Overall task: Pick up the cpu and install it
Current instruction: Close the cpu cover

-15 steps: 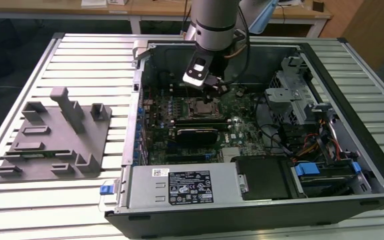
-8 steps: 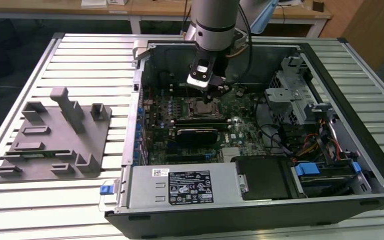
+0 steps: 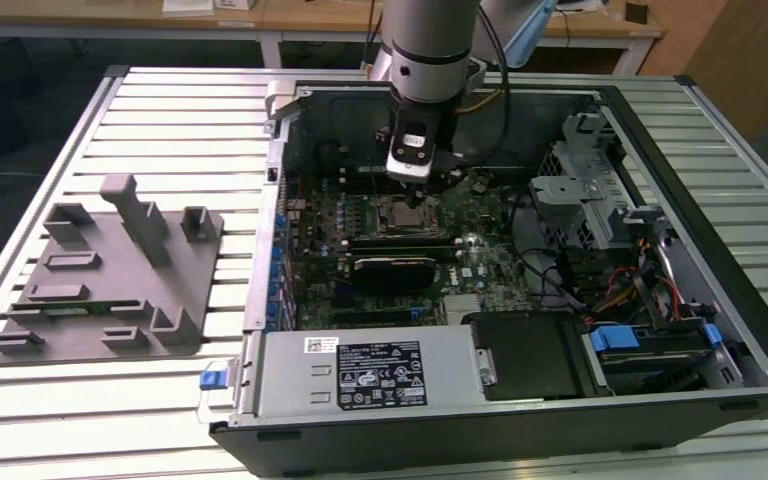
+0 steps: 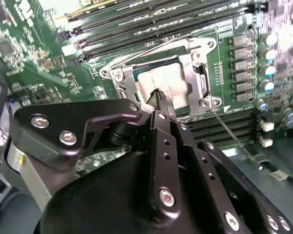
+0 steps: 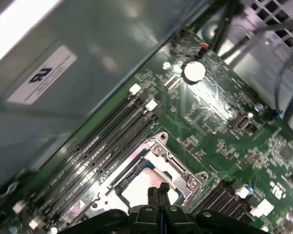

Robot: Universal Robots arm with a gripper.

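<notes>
The cpu [image 4: 168, 80] lies flat in the motherboard socket, its silvery top framed by the metal socket frame [image 4: 198, 68]. In the first wrist view the cpu [image 5: 136, 192] shows as a pale square inside the socket frame [image 5: 178, 168]. My gripper [image 4: 160, 95] hangs just over the chip's edge, with its two black fingers pressed together and nothing between them. The first wrist view has the shut fingertips [image 5: 158, 191] side by side above the chip. In the exterior view, the gripper [image 3: 418, 203] points down into the open computer case over the socket [image 3: 398, 217].
Memory slots [image 5: 102, 146] run beside the socket, and a thin metal lever [image 4: 229, 131] sticks out from it. A grey metal box with a white label [image 3: 357, 372] fills the case's near side, and a drive cage and cables [image 3: 598, 205] sit at the exterior view's right. A grey fixture block [image 3: 111, 275] stands outside the case.
</notes>
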